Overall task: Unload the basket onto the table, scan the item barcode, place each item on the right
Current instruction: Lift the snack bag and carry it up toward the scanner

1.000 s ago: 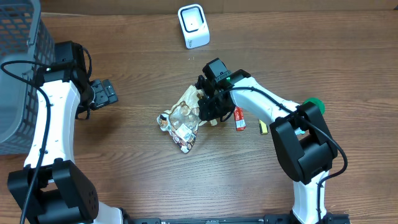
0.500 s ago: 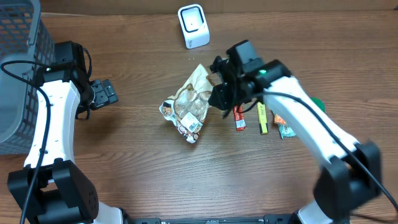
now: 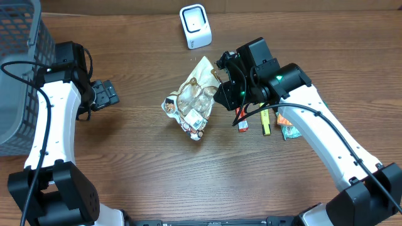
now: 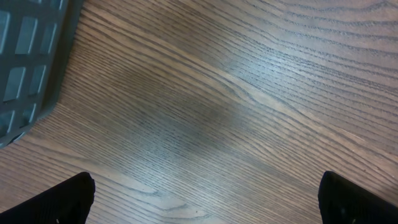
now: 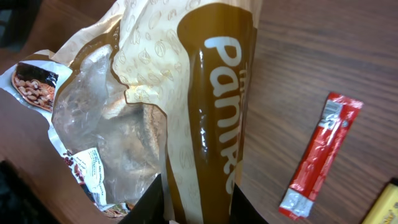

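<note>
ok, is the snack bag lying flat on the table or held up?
Held: the right hand is shut on the snack bag at its brown edge. Cannot tell if its far end touches the table.

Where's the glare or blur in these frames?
Right wrist: a bright glare streak runs down the glossy brown band of the snack bag, which fills most of the frame; the red sachet reads clearly. Left wrist: a broad pale sheen lies across the table, and the basket corner is slightly soft. Overhead: even light, sharp, only soft shadows.
</note>
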Robot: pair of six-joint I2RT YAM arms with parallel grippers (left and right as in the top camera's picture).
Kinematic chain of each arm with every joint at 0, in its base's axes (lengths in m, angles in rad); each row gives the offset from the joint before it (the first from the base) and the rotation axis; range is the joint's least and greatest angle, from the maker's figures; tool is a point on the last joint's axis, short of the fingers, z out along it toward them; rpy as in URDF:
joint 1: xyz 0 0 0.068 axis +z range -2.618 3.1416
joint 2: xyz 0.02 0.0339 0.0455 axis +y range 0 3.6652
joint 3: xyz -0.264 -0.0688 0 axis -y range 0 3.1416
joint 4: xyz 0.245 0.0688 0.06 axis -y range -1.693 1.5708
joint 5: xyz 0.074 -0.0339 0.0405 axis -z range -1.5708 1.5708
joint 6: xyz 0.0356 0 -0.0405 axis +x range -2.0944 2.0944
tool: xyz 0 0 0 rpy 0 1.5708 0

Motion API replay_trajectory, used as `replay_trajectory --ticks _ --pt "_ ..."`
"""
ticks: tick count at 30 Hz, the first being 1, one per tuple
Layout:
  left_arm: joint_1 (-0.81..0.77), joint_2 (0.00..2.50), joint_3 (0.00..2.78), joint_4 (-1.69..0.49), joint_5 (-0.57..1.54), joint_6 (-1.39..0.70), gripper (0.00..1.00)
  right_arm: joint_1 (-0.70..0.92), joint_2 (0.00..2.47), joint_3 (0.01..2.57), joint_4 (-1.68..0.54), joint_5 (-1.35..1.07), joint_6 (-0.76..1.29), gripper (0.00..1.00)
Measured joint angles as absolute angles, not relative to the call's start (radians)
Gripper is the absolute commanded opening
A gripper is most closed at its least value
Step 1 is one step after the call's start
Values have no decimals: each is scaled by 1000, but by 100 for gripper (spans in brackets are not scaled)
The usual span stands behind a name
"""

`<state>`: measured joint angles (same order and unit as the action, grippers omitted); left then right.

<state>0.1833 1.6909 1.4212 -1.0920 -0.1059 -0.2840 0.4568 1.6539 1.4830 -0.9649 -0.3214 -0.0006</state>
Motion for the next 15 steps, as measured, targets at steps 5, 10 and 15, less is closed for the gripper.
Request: replay_trajectory --ticks 5,10,15 --pt "183 1691 1421 -1092 -106 -284 99 457 1654 1501 -892 -289 1 3" --pt "183 1691 1421 -1092 -106 -284 100 457 1654 1645 -778 -159 -16 3" --pt "183 1691 1421 -1093 -105 -284 100 457 1656 1707 -429 8 -127 3"
